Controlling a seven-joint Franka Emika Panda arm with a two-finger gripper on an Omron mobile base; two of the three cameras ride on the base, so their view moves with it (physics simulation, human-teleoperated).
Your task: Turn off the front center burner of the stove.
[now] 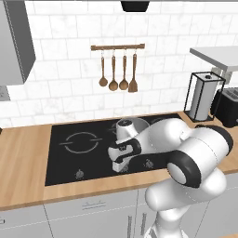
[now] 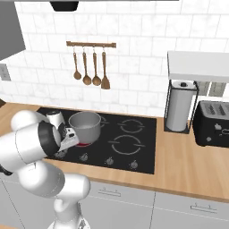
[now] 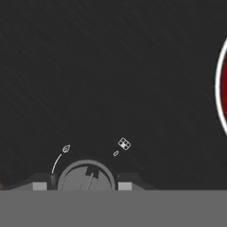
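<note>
1. My gripper was down at the stove's front edge, fingers pinching a round grey knob from both sides.
2. The stove, black glass, sat in the wooden counter; I could make out four knobs in the front row from the right.
3. One steel pot stood on a red-glowing burner.
4. Four wooden utensils hung on the wall.

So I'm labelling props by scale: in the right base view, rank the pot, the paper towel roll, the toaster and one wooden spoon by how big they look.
1. toaster and paper towel roll: look alike, not ranked
2. pot: slightly smaller, partly hidden by the arm
3. wooden spoon
</note>
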